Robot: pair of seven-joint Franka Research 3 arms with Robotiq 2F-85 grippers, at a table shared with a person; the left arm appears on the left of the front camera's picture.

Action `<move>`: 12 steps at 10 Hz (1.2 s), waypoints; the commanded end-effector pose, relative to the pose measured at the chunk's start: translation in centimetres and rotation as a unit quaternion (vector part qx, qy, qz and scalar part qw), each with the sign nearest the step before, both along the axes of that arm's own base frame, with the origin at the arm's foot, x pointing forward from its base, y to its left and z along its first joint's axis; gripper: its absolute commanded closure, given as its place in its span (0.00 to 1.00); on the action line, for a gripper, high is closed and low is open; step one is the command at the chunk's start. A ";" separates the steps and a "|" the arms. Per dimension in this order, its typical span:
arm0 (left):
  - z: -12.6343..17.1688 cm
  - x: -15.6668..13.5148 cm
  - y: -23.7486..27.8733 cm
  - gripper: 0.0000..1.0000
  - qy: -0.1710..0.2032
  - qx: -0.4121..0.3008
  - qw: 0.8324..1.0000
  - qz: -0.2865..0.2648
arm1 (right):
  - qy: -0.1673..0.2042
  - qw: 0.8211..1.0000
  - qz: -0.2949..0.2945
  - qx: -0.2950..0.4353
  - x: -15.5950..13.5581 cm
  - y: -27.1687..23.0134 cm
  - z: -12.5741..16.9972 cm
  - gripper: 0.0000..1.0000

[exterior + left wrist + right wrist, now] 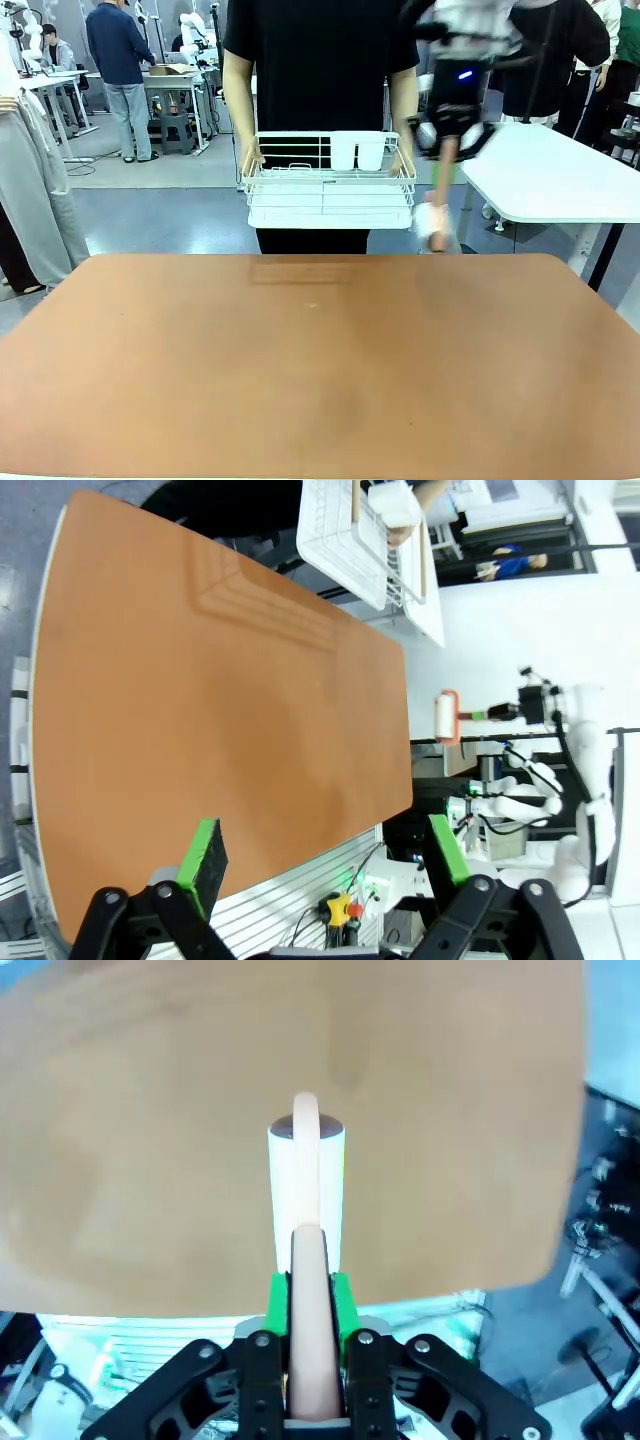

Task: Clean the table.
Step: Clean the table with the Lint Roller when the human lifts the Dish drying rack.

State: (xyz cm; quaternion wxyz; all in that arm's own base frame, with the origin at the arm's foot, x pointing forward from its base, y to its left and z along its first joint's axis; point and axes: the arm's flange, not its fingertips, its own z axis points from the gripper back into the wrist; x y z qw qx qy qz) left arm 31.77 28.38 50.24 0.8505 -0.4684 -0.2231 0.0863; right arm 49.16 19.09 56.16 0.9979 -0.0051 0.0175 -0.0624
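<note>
Table [320,370] fills the near field: smooth matte terracotta top, rectangular with rounded corners, bare surface with faint sheen. Right gripper [448,140] hangs in the air above the far right corner, motion-blurred, clamped on a lint roller [433,222]. From the right wrist the green pads [340,1295] pinch the rounded pink plastic handle, and the white cylindrical roll points down toward the tabletop. Left gripper [322,845] hovers over the table's near edge, jaws wide apart with nothing between them, flat green pads on black linkage. A person [320,60] in a black shirt stands at the far side holding a white wire dish rack [330,185] by its sides, above the far edge. It has a gridded frame, tan rails and two white cup-shaped holders at the back. A smaller white-topped table [560,180] sits far right
</note>
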 end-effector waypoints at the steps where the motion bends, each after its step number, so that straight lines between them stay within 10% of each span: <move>1: 0.1 -0.1 0.3 0.00 -0.016 -0.008 1.000 -0.006 | -0.008 1.000 -0.002 -0.005 -5.4 -3.0 -1.7 0.79; 5: 0.1 -0.1 0.3 0.00 -0.016 -0.008 1.000 -0.006 | -0.065 0.996 0.035 0.048 -9.2 -13.3 -9.3 0.79; 12: 0.1 -0.1 0.3 0.00 -0.016 -0.008 1.000 -0.006 | -0.059 0.996 0.035 0.051 -9.4 -15.2 -10.6 0.79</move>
